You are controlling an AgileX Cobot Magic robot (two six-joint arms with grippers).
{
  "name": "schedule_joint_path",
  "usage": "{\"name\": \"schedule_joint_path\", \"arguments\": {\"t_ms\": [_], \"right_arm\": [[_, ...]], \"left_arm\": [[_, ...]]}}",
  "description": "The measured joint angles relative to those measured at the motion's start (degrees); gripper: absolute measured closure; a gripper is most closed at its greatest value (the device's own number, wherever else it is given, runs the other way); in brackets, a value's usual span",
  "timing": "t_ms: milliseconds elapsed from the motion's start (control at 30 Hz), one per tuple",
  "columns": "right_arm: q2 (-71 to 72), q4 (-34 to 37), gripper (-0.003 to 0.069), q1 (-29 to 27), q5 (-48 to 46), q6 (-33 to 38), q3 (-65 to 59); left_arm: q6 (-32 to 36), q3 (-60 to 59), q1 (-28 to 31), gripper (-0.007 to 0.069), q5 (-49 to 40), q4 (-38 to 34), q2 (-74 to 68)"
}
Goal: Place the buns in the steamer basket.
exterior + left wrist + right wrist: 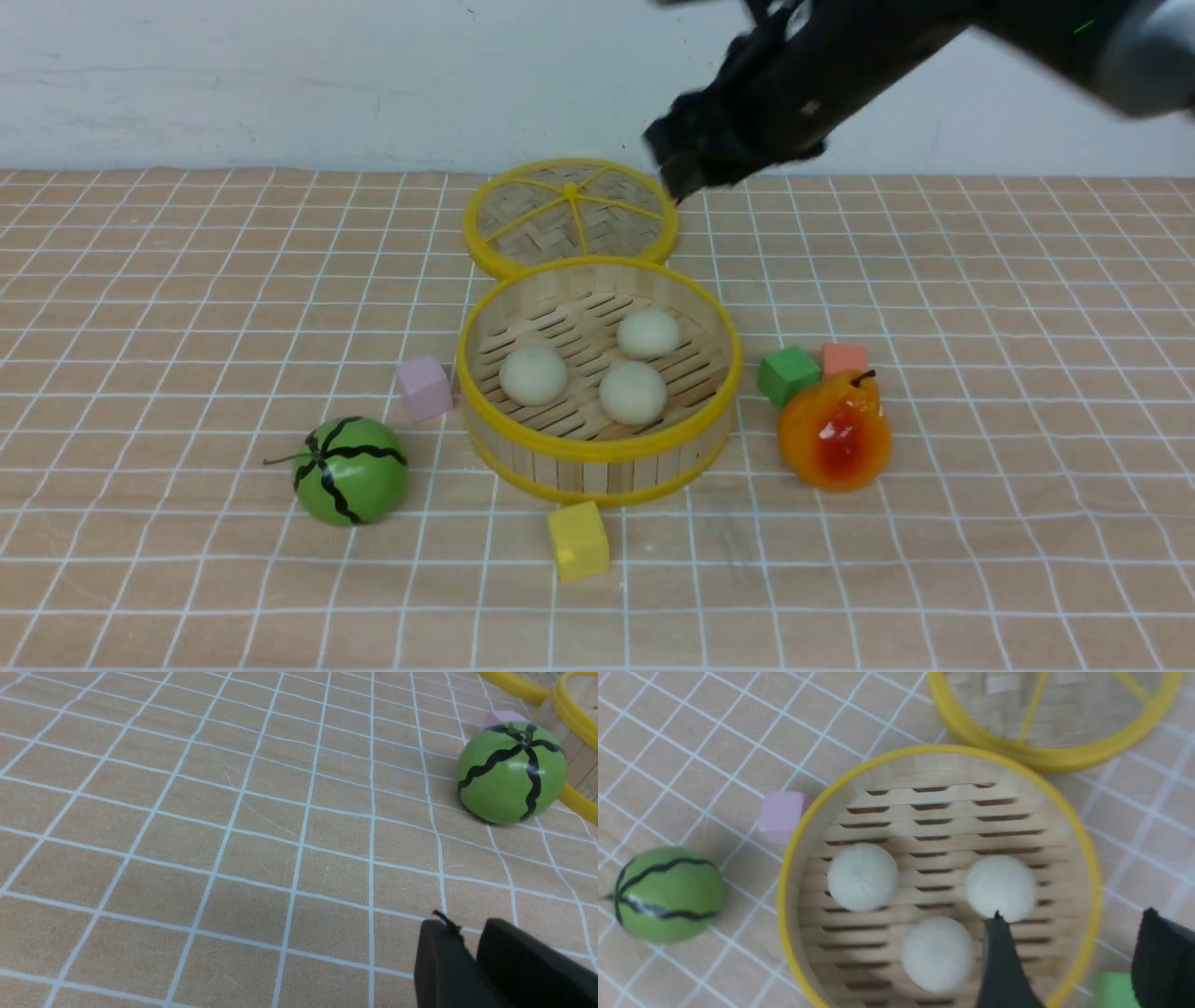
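All three buns (533,375) (648,333) (633,392) lie on the slatted floor of the steamer basket (597,448), mid-surface, none touching another. Loading step looks finished; likely nothing left but clearing the arms.

Right gripper (1069,956) hangs above the basket's far right side, fingers apart and empty; front view is motion-blurred, so its exact height is uncertain. Left gripper (469,947) sits low over the bare surface (233,858) at left, fingers together, holding nothing.

Count: three buns, one basket, one lid (569,217) flat behind it, one melon (351,469), one pear (834,431), four blocks: pink (424,386), yellow (578,539), green (787,374), orange (844,357).
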State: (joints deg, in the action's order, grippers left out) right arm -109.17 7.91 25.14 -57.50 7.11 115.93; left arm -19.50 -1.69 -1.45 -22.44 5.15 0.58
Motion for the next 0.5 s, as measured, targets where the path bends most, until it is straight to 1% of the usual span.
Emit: {"name": "schedule_joint_path", "arguments": {"t_ms": [67, 133, 233, 267, 300, 333, 367, 400, 433, 500], "right_arm": [[3.7, -2.4, 0.0334, -0.4, -2.5, 0.0, 0.0], [6.0, -2.9, 0.0362, -1.1, -4.0, 0.1, 0.0], [12.6, -3.1, 0.0487, -4.6, -9.0, 0.2, 0.0], [12.9, -3.0, 0.0494, -4.8, -9.6, 0.2, -0.1], [14.2, -2.8, 0.0525, -5.8, -10.1, 0.2, -0.3], [16.6, -2.3, 0.0580, -7.6, -10.8, 0.2, -1.5], [17.7, -1.9, 0.0602, -8.4, -10.8, 0.1, -2.3], [20.8, -0.3, 0.0657, -10.5, -10.2, 0.1, -5.9], [22.4, 0.3, 0.0670, -11.5, -9.8, 0.1, -7.5], [27.1, 2.6, 0.0679, -13.9, -7.5, 0.1, -14.7]], "left_arm": [[0.0, 0.0, 0.0, 0.0505, 0.0, 0.0, 0.0], [0.0, 0.0, 0.0, 0.0504, 0.0, 0.0, 0.0], [0.0, 0.0, 0.0, 0.0501, 0.0, 0.0, 0.0], [0.0, 0.0, 0.0, 0.0501, 0.0, 0.0, 0.0], [0.0, 0.0, 0.0, 0.0499, 0.0, 0.0, 0.0], [0.0, 0.0, 0.0, 0.0498, 0.0, 0.0, 0.0], [0.0, 0.0, 0.0, 0.0497, 0.0, 0.0, 0.0], [0.0, 0.0, 0.0, 0.0496, 0.0, 0.0, 0.0], [0.0, 0.0, 0.0, 0.0495, 0.0, 0.0, 0.0], [0.0, 0.0, 0.0, 0.0491, 0.0, 0.0, 0.0]]}}
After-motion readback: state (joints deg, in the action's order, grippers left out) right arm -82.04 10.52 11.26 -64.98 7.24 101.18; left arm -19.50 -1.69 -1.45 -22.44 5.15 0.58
